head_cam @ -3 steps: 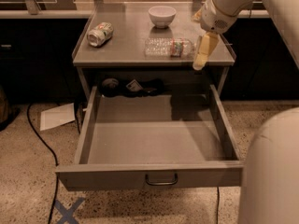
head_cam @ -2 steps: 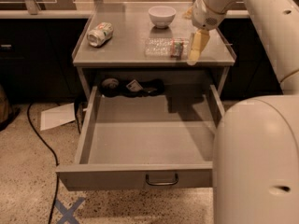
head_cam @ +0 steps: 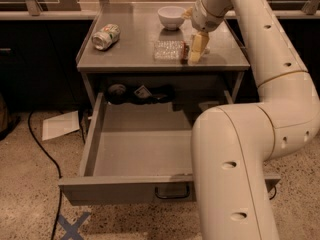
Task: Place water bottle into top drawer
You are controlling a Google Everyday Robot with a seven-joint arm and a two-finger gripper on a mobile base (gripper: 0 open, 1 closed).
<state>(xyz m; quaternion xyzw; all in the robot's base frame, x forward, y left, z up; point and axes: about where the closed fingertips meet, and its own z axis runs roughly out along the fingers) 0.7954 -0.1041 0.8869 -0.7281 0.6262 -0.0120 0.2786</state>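
Note:
The water bottle point(head_cam: 169, 50) lies on its side on the grey tabletop point(head_cam: 130, 54), clear and crinkly, its label band toward the right end. My gripper point(head_cam: 198, 47) hangs down from the arm at the bottle's right end, close to or touching it. The top drawer point(head_cam: 140, 149) is pulled open below the tabletop and its visible floor is bare except for dark items at the back. Its loop handle point(head_cam: 172, 192) shows on the front panel. My arm's big lower link point(head_cam: 235, 174) covers the drawer's right part.
A dented green-and-white can point(head_cam: 105, 36) lies at the tabletop's left. A white bowl point(head_cam: 171, 16) stands at the back, just left of my wrist. Dark items point(head_cam: 140, 93) sit at the drawer's back. A paper point(head_cam: 60, 125), a cable point(head_cam: 42, 149) and a blue tape cross point(head_cam: 72, 226) lie on the floor.
My gripper has moved left, from the tabletop's right edge to the bottle's right end. The arm's lower link has swung into the foreground over the drawer's right side.

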